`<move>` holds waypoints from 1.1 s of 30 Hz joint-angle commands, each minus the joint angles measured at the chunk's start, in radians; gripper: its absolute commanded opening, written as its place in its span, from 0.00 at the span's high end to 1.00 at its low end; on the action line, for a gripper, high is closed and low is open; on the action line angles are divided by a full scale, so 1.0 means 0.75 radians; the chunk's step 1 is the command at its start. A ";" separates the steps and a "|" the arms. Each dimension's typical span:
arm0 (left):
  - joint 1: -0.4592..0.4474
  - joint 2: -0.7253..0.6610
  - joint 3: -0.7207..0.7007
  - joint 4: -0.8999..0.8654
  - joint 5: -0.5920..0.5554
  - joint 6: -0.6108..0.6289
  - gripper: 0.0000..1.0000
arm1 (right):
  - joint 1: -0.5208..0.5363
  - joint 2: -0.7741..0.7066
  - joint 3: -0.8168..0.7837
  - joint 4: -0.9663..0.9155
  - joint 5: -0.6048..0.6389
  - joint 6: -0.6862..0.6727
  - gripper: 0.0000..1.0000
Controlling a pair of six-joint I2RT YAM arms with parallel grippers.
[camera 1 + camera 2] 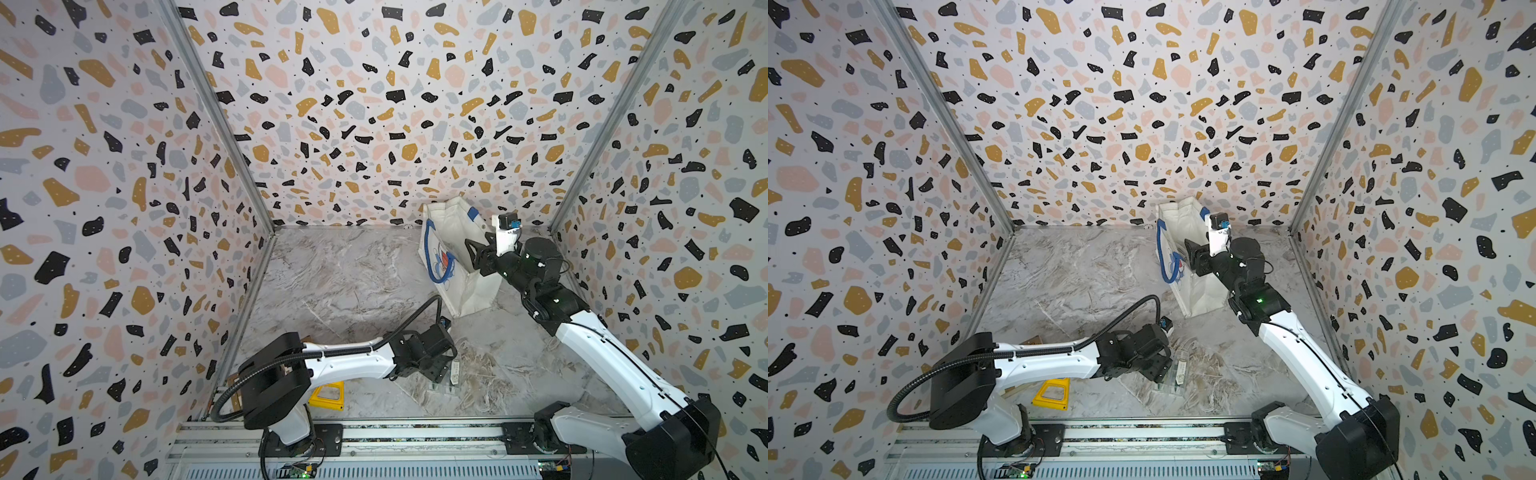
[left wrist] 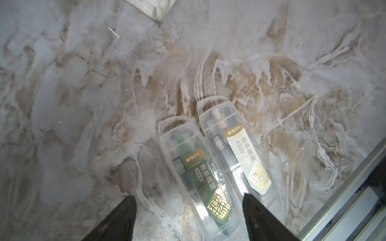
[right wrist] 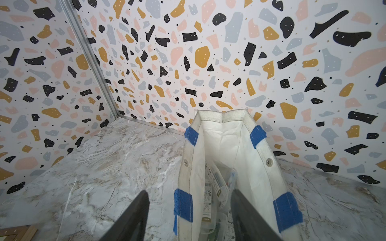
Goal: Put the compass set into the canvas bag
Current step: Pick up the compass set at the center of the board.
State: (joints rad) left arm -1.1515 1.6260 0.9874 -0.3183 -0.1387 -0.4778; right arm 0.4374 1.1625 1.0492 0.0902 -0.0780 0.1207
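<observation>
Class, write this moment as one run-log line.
left gripper: open above green-label compass case | right gripper: open at bag mouth | bag: upright, packs inside

Two robot arms show in both top views: the left arm (image 1: 349,359) low in the middle and the right arm (image 1: 602,353) at the lower right. There is one white bag (image 1: 469,291), right of the middle. The right wrist view shows four blue strap ends (image 3: 191,135) and two round snaps (image 3: 269,162) on it. Two clear boxes lie on the table (image 1: 353,270): the green-label box (image 2: 198,177) and the white-label box (image 2: 236,150). More packs (image 3: 215,187) sit in the bag, too jumbled to count. One yellow thing (image 1: 326,404) lies low, left of the middle.
</observation>
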 commanded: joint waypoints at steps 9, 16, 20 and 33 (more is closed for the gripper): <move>-0.013 0.201 0.128 -0.118 -0.001 -0.023 0.20 | -0.005 -0.026 -0.009 0.049 -0.013 -0.010 0.36; -0.012 0.266 0.153 -0.186 -0.064 -0.037 0.21 | -0.005 -0.020 -0.009 0.047 -0.023 -0.008 0.36; -0.008 0.258 0.138 -0.245 -0.126 -0.050 0.21 | -0.006 -0.030 -0.012 0.049 -0.027 -0.007 0.35; 0.011 0.180 0.036 -0.151 -0.038 -0.106 0.59 | -0.006 -0.002 -0.013 0.050 -0.053 0.004 0.35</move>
State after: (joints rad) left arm -1.1500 1.7927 1.0550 -0.4187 -0.1677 -0.5426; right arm 0.4366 1.1633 1.0378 0.1093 -0.0986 0.1215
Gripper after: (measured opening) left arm 0.450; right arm 0.654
